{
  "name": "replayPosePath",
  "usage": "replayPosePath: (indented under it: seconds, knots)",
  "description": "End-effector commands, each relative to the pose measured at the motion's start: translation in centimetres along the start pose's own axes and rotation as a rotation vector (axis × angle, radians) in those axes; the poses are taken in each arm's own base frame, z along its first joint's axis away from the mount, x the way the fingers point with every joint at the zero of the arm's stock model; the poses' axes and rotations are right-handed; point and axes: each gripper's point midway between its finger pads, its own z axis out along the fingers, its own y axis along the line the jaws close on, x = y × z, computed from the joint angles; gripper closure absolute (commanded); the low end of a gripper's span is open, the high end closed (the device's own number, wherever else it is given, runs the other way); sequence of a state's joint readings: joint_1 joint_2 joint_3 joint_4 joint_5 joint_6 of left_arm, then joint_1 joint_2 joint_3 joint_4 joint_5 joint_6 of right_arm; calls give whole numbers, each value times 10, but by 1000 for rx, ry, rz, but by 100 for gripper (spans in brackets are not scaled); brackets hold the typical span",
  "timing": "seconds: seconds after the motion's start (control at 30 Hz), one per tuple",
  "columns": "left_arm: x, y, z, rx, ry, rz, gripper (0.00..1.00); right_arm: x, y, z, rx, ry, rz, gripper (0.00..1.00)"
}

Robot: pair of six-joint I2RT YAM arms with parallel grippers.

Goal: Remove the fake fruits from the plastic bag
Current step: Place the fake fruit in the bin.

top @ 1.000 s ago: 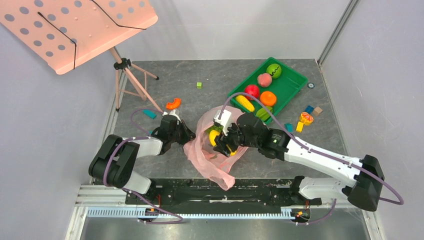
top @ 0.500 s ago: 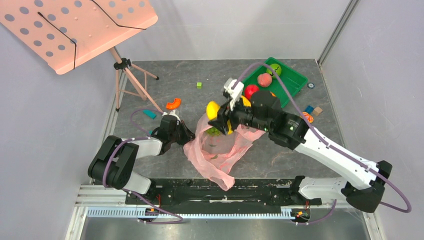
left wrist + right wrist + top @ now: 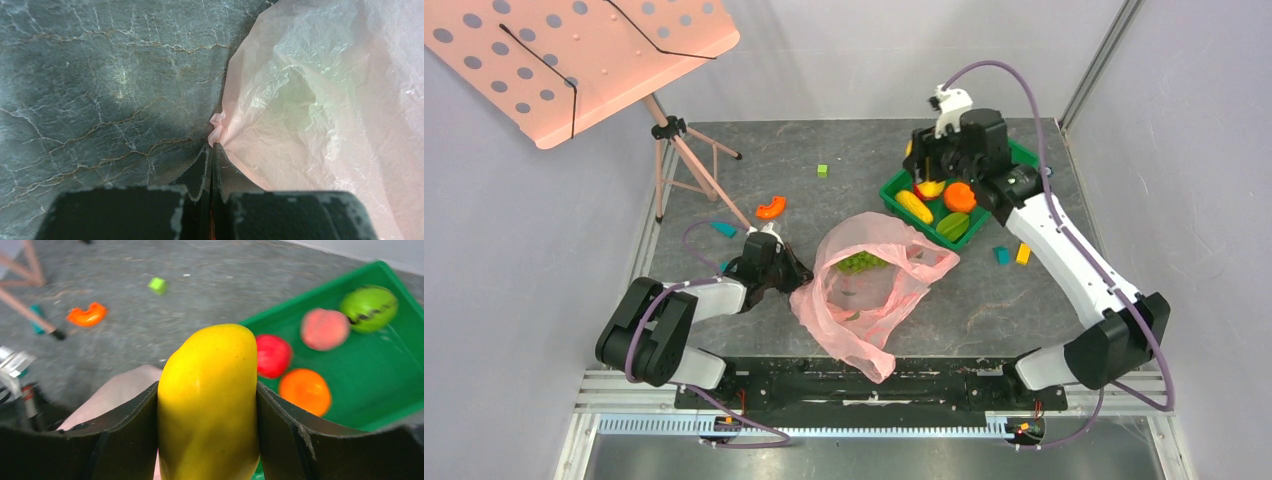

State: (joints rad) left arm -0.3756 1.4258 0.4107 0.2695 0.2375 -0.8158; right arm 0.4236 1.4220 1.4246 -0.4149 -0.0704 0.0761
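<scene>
grey table; right gripper clamps mango, left gripper pinches bag.

Grey marbled tabletop, pale walls

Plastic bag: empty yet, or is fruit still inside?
Not empty. In the top view a green grape bunch shows inside the plastic bag; deeper contents cannot be told.

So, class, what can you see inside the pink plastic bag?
A green grape bunch shows near the mouth of the plastic bag. Crumpled pink folds cover the lower part, so anything deeper cannot be made out.
</scene>
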Motion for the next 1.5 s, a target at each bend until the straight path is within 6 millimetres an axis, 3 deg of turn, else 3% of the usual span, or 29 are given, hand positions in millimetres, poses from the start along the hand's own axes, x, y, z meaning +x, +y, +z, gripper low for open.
replayPosePath:
  seconds: [0.0, 0.2, 0.63, 0.87, 1.07, 1.47]
  knots:
    - [1, 2, -4, -7, -4, 10, 98, -3, -62, 7, 121, -22, 86, 60]
    - [1, 0, -4, 5, -2, 12, 98, 34, -144, 21, 356, 46, 118, 56]
    - [2, -2, -5, 17, 3, 16, 98, 92, -216, 76, 494, 146, 250, 56]
    - [1, -4, -8, 37, -15, 41, 98, 126, -246, 89, 564, 185, 301, 56]
    - [0, -7, -10, 59, -24, 61, 98, 141, -264, 99, 601, 205, 321, 56]
    - [2, -6, -8, 49, -5, 55, 98, 173, -268, 112, 597, 281, 328, 41]
